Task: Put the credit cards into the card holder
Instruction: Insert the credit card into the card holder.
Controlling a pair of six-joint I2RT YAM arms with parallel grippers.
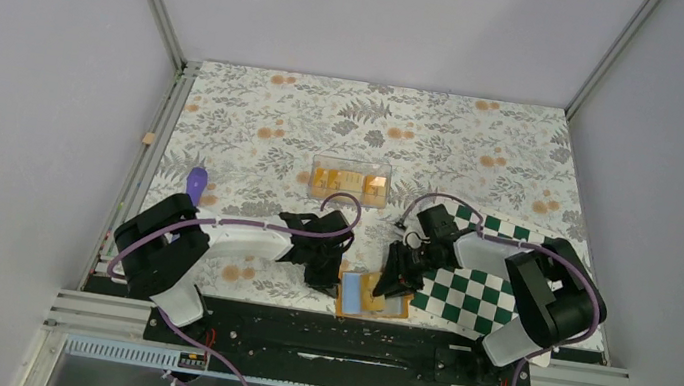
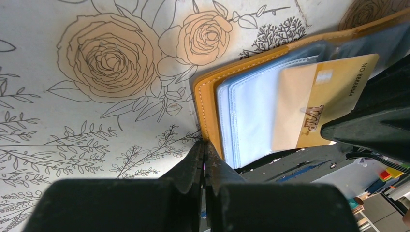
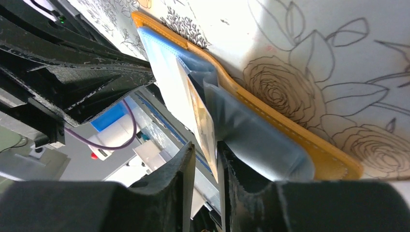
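Note:
The card holder (image 1: 350, 293) lies open near the table's front edge, orange cover (image 2: 207, 99) down and light-blue pockets up. One orange-yellow credit card (image 2: 333, 89) marked VIP sticks partway out of a blue pocket. My right gripper (image 3: 207, 145) stands slightly open around that card's (image 3: 202, 118) edge; the card leans on one finger with a gap to the other. At the holder's left edge my left gripper (image 2: 204, 143) is shut, its tips pinching the orange rim between them. More credit cards (image 1: 350, 182) sit in a clear box behind.
The clear plastic box (image 1: 353, 166) stands mid-table behind both arms. A green-and-white chequered board (image 1: 470, 294) lies right of the holder, under the right arm. A small purple object (image 1: 196, 181) rests at the left. The black front rail (image 1: 338, 339) runs just beyond the holder.

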